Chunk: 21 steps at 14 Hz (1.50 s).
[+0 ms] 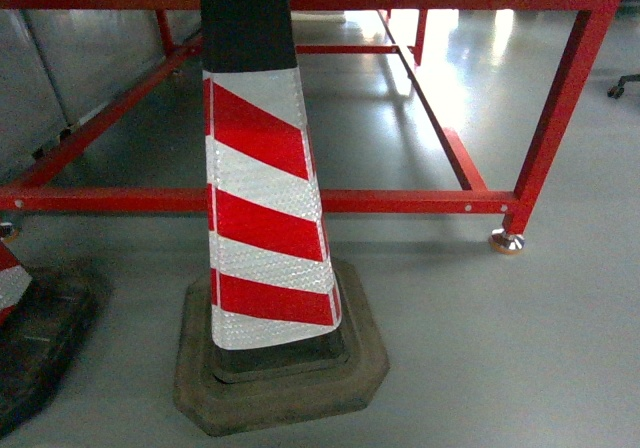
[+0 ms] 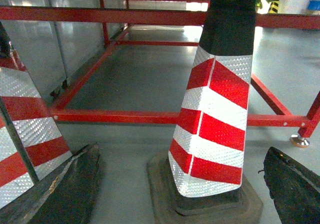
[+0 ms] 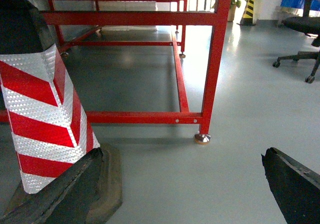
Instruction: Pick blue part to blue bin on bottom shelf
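In the head view, a red-and-white cone (image 1: 265, 208) is being cropped at the frame's top; a second cone (image 1: 12, 288) is being cut off at lower left. Neither gripper is being shown here.

In the left wrist view, the left gripper (image 2: 175, 199) is being held wide open, empty, around a cone base.

In the right wrist view, the right gripper (image 3: 185, 194) is being held open, empty, over grey floor (image 3: 240, 114). The red frame (image 3: 215, 59) is being shown; something blue is being seen at the top right.

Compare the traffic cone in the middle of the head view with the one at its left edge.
The middle cone shows nearly whole, black top down to its base; the left cone is cut off by the frame, only a stripe and base corner showing. The middle cone stands directly before the red frame; the left one sits nearer the camera. Both share red-and-white stripes and dark bases.
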{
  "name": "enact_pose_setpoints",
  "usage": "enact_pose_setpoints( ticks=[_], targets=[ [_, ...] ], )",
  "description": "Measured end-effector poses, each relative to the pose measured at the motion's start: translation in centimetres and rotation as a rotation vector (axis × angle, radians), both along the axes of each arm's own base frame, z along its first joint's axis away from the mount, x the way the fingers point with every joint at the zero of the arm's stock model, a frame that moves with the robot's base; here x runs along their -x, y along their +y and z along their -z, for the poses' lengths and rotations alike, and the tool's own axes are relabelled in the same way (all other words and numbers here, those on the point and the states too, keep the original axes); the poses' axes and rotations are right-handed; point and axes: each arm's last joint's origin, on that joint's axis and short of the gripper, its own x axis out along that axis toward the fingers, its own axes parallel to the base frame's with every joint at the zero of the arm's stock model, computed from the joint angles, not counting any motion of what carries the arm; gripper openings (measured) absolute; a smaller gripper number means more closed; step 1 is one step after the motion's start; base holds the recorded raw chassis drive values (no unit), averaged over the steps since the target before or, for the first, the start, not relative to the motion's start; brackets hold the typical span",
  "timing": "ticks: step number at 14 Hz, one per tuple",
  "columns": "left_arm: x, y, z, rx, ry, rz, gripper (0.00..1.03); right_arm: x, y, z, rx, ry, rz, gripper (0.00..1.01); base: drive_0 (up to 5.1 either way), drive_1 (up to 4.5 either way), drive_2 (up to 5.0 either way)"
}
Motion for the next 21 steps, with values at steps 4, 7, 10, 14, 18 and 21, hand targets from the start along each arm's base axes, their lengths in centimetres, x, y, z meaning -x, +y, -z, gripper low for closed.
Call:
enact_pose_setpoints(
  ticks=[4, 7, 10, 14, 18, 21],
  targets=[
    [0.0, 0.0, 0.0, 0.0, 0.0, 0.0, 0.98, 0.0, 0.0, 0.0, 0.0, 0.0, 0.0, 0.98, 0.0, 0.0, 0.0],
    [0.0, 0.0, 0.0, 0.0, 0.0, 0.0, 0.98, 0.0, 0.0, 0.0, 0.0, 0.0, 0.0, 0.98, 0.0, 0.0, 0.0],
    [0.0, 0.0, 0.0, 0.0, 0.0, 0.0, 0.98, 0.0, 0.0, 0.0, 0.0, 0.0, 0.0, 0.98, 0.0, 0.0, 0.0],
    [0.0, 0.0, 0.03, 0.0, 0.003, 0.0, 0.98, 0.0, 0.0, 0.01, 0.0, 0.001, 0.0, 0.98, 0.0, 0.0, 0.0],
    [0.0, 0.01, 0.0, 0.0, 0.0, -0.003, 0.98, 0.0, 0.0, 0.0, 0.0, 0.0, -0.001, 0.98, 0.0, 0.0, 0.0],
    [0.0, 0.0, 0.0, 0.0, 0.0, 0.002, 0.98, 0.0, 0.0, 0.0, -0.001, 0.0, 0.0, 0.98, 0.0, 0.0, 0.0]
  ],
)
